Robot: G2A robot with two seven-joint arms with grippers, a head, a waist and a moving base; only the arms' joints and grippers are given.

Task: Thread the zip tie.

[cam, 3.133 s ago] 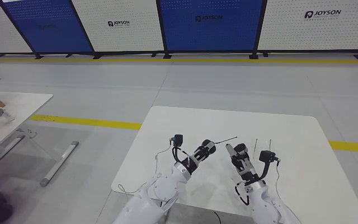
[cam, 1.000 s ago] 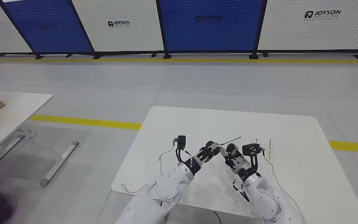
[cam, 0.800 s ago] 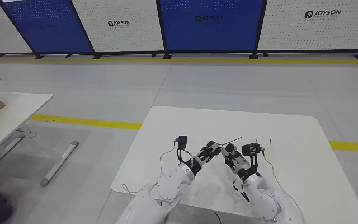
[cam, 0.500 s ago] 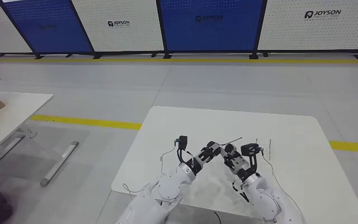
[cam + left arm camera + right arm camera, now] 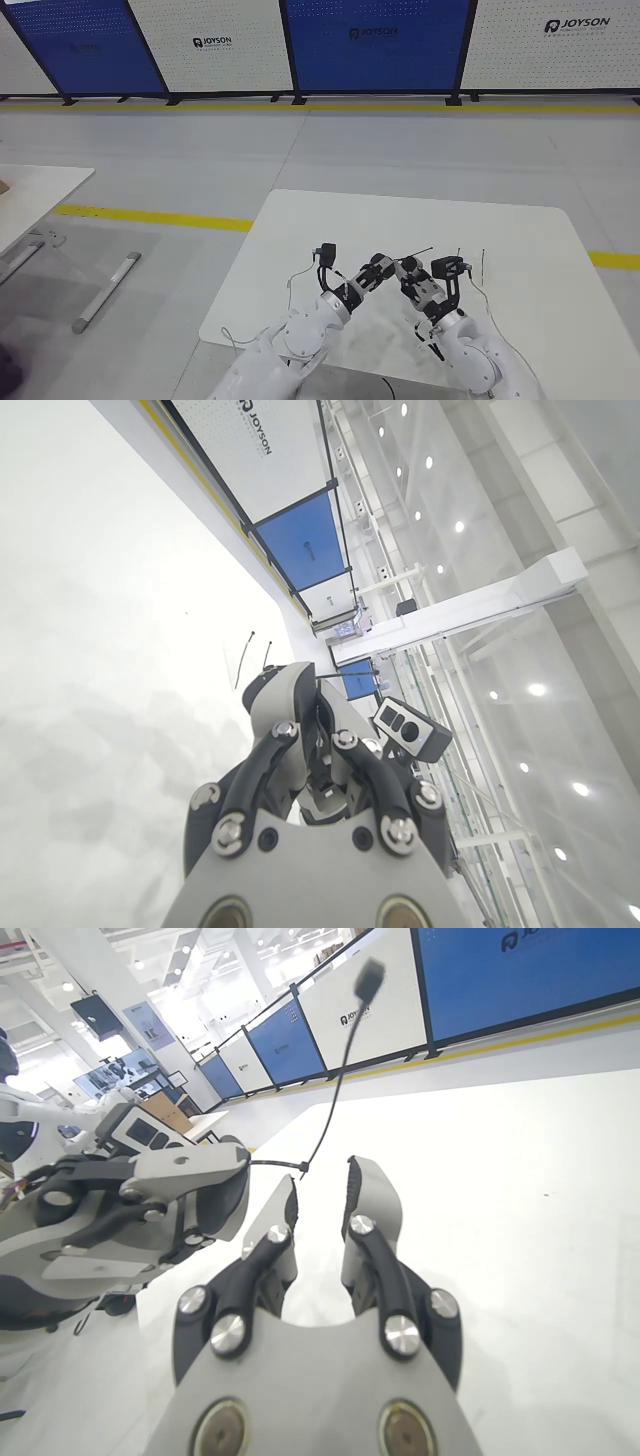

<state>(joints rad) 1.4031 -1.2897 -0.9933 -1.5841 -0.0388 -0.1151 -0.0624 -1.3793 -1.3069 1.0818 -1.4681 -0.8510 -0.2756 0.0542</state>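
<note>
On the white table [image 5: 500, 215], toward its 6 o'clock edge, the two arms now meet nearly tip to tip. About three seconds ago they stood clearly apart, the right one off at 3 o'clock from the left. Since then the right arm has swung inward, and in the last second both have only crept a little closer.

The left gripper [image 5: 378, 266] is clamped on the zip tie [image 5: 415, 252], pinching it near one end, so the free length pokes out toward 2 o'clock over the table. The right gripper [image 5: 322, 1188] stands with its jaws spread, holding nothing. In its wrist view the strap runs from the left gripper across to just beside one right fingertip [image 5: 289, 1200], kinks there, then climbs to the blocky head. Whether strap and fingertip touch I cannot tell.

My reading is that the approach is done and the take is at hand. The right gripper looks set to close on the strap near that kink, after which the tail could be bent round to the head. The strap is thin and springy, so a close that lands slightly off would likely flick it aside. No loop is formed yet, so the threading proper lies ahead.

Two spare ties [image 5: 459, 262] lie flat at 3 o'clock from the grippers, side by side.
</note>
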